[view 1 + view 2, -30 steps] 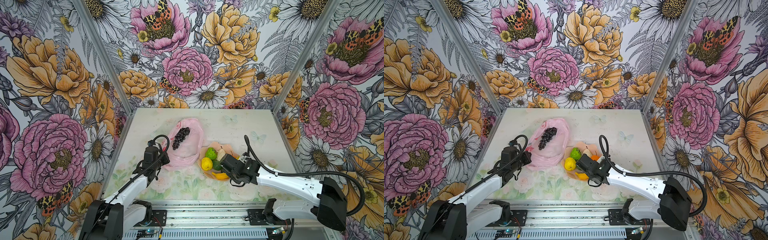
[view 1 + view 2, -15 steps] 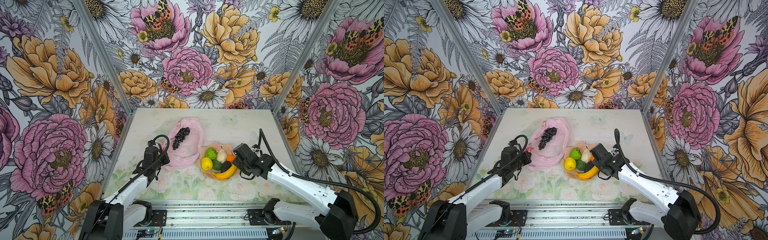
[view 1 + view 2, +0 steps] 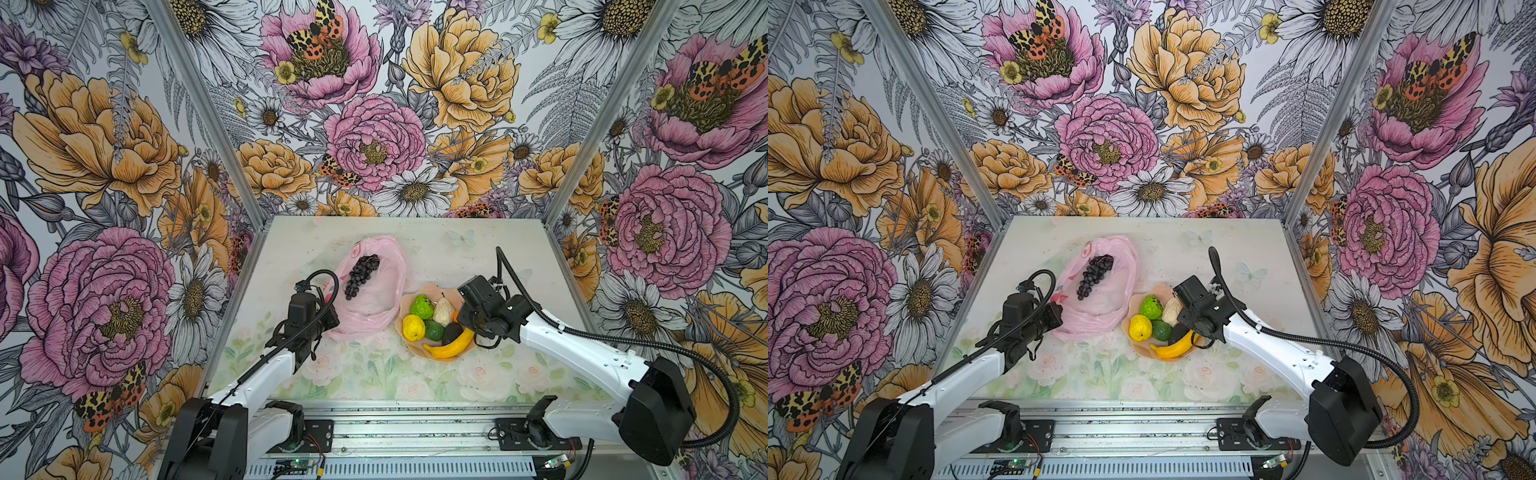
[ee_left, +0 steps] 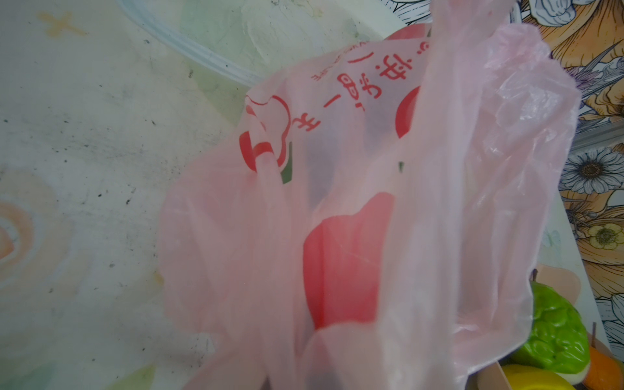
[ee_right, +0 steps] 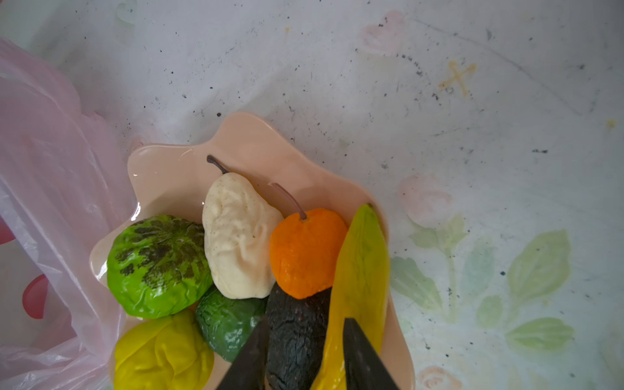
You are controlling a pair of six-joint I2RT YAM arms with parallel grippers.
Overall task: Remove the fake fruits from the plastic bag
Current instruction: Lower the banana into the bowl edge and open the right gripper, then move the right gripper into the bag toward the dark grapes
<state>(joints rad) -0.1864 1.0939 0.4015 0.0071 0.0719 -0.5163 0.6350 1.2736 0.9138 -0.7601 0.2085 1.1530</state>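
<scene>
Flowered wallpaper closes three sides of a pale table (image 3: 374,382) printed with faint roses. Near its middle lies the plastic bag (image 3: 376,305). It is thin, pink and half transparent, with red prints and many soft wrinkles. The grape bunch (image 3: 361,274), dark purple and glossy, lies toward the bag's 11 o'clock part. Whether it is inside the open mouth or on top of the film, I cannot tell surely.

At 4 o'clock from the bag, just beside it, stands a peach dish (image 5: 250,135) with a wavy rim. It holds the other fake fruits: banana (image 3: 451,347), lemon (image 3: 413,327), a bumpy green piece (image 3: 422,306), a cream pear (image 3: 443,311), an orange piece (image 5: 305,253), a dark green one (image 3: 434,331) and a black avocado (image 3: 452,332).

The left gripper (image 3: 328,322) is at the bag's 8 o'clock edge with jaws closed. The film runs up to its camera, so I judge that it pinches the bag. The right gripper (image 5: 305,337) hovers over the dish's 3 o'clock side, jaws a narrow gap apart, holding nothing.

The grapes are probably light, hollow and smooth, so the pads may slip. A hold across the thick middle of the bunch seems safest. The bag is limp and may rise together with the fruit.
</scene>
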